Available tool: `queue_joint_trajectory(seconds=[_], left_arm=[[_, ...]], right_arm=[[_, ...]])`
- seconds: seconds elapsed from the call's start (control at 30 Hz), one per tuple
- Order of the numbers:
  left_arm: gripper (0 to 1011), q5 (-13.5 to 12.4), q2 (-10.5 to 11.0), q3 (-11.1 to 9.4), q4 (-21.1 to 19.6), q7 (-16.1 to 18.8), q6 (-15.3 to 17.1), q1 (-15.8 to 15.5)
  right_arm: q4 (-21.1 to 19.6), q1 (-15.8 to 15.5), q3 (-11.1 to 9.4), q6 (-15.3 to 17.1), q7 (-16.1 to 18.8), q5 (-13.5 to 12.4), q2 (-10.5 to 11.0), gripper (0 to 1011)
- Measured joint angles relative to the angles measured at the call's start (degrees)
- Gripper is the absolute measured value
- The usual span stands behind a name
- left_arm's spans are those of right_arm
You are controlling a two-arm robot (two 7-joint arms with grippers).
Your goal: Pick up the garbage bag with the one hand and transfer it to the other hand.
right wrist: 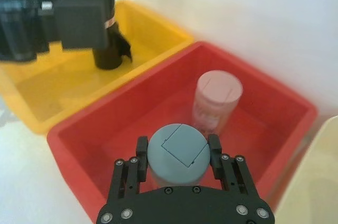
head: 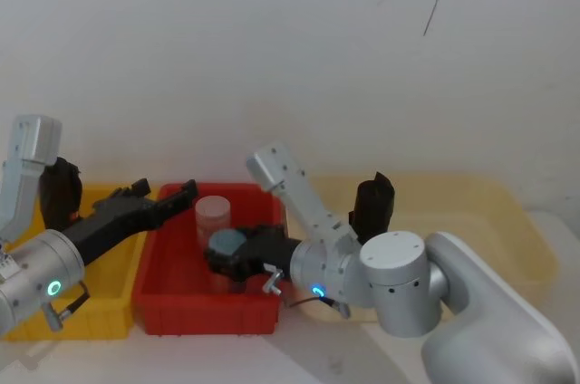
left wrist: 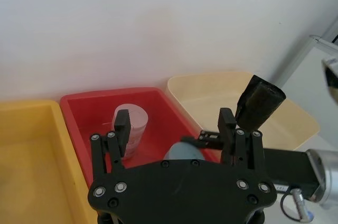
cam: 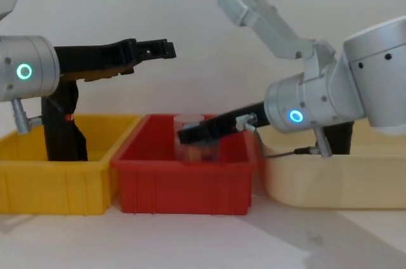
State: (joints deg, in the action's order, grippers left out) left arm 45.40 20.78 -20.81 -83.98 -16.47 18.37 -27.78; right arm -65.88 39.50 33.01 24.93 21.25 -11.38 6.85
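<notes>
Readable text: none on any surface in these views.
Red bin (head: 181, 307): walls plain, no lettering.
Yellow bin (cam: 38, 186): plain, no lettering.
Grey-blue roll (right wrist: 177, 152): only a thin seam line on its top face, no characters.
Pale pink roll (right wrist: 217, 97): thin seam lines on its top, faint unreadable markings on its side.
Wrist rings (cam: 24, 71): glowing circles, no numerals or words.

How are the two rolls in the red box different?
The grey-blue roll has a light grey-blue top; the pink roll is pale and a bit see-through. The grey-blue roll sits gripped between the right hand's fingers; the pink roll stands free, nearer the wall. Both are round and stand upright in the red box.
</notes>
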Motion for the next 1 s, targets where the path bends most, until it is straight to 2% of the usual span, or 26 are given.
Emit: queue_joint_trajectory(seconds=[0.1,0.4,0.6,1.0], left_arm=[[1002,0.0,0.0,0.0,0.0,0.0,0.0,0.0],[1001,0.0,0.0,0.0,0.0,0.0,0.0,0.0],[1001,0.0,0.0,0.0,0.0,0.0,0.0,0.0],[1001,0.0,0.0,0.0,0.0,0.0,0.0,0.0]], right_arm=[[-1.1,-0.5,-0.7,0.0,-0.8,0.0,0.1,663],[-7.9,-2.5,-5.1,0.0,-4.4,-0.5,1.1,664],[-13.5,-4.3,-9.3,0.0,-6.9,-1.4,2.2,663],[-19.1,-7.4,-15.3,0.0,-9.0,-3.0,4.2,663]])
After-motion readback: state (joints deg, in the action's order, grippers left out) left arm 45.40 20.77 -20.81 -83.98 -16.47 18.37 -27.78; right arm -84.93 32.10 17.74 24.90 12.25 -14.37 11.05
